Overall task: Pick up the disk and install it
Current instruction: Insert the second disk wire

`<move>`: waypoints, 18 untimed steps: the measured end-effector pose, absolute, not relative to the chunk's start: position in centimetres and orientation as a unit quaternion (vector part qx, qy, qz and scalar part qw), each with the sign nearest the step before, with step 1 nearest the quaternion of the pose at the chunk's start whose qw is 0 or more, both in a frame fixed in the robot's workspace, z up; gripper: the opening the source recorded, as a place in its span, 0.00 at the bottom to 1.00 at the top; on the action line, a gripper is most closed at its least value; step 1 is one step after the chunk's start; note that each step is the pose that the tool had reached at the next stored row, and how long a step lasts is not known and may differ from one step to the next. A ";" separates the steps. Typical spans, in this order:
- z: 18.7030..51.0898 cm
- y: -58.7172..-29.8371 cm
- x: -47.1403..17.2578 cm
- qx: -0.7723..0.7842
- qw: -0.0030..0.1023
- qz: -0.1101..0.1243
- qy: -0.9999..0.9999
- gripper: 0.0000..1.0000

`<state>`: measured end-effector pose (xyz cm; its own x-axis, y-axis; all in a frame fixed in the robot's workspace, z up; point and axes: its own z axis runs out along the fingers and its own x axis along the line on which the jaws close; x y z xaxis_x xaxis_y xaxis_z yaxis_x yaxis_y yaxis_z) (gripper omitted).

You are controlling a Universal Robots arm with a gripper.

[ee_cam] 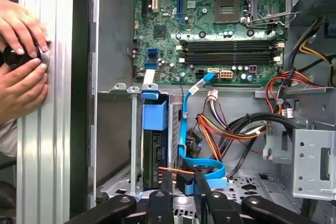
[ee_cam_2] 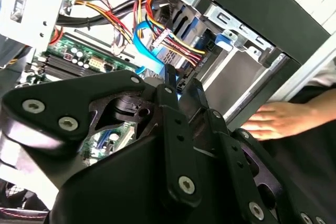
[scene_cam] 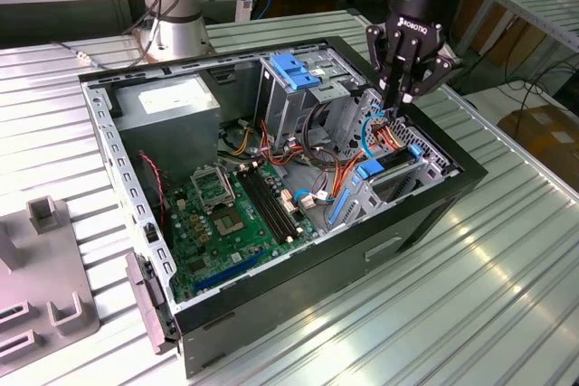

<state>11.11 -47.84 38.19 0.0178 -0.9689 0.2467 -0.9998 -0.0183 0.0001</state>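
Looking down through the cameras, I find the disk (scene_cam: 391, 163) already inside the open computer case (scene_cam: 434, 214), slotted into the low bay at the end of the case toward the exterior view's right. What I see of it is a narrow dark edge capped by bright blue plastic at each end, so it stands edge-up to the camera; its label face is hidden from me. In the first wrist view the disk (ee_cam: 156, 153) reads as a slim dark slab under a square blue tab, set between thin metal bay walls. Its long axis runs along the case's long side, parallel to it, with one blue end nearer the motherboard (scene_cam: 226, 214).

My tool (scene_cam: 395, 106) hangs just above that bay, pointing straight down among the coloured wire bundles, close to a flat blue cable (ee_cam: 186, 124) that loops beside the disk. The tool is partly open, and I see no contact with the disk.

A person's two hands (ee_cam: 21, 51) rest on the ribbed metal surface (scene_cam: 452, 314) just outside the case wall.
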 end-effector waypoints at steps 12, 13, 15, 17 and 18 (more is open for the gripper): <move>37.4 -47.2 11.1 0.707 0.099 0.101 -0.693 0.16; 37.4 -47.2 11.1 0.707 0.095 0.096 -0.694 0.16; 37.4 -47.5 11.1 0.709 0.080 0.082 -0.696 0.16; 37.4 -48.0 11.1 0.710 0.074 0.076 -0.697 0.16; 37.3 -48.2 11.1 0.710 0.074 0.075 -0.697 0.16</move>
